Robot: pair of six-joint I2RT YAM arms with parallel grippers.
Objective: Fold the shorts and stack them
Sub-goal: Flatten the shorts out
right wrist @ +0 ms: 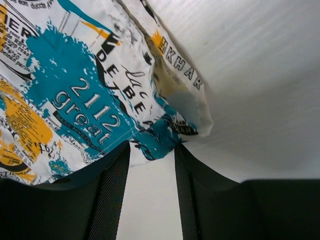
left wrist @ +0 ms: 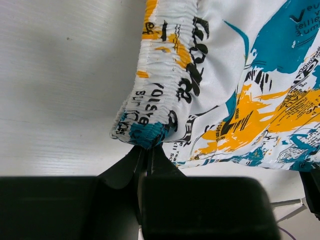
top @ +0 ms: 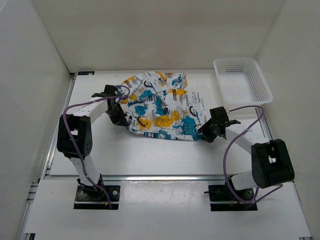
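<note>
One mesh basket — shorts lie outside it, on the table

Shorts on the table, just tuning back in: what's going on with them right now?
The shorts lie loosely spread and rumpled on the table, not yet neatly folded. The left hand is shut on the elastic waistband corner at their left edge. The right hand sits at the hem corner on the right side, its fingers apart with the fabric edge at the gap, not pinched. The white basket stands at the far right corner, apart from the shorts.
</note>
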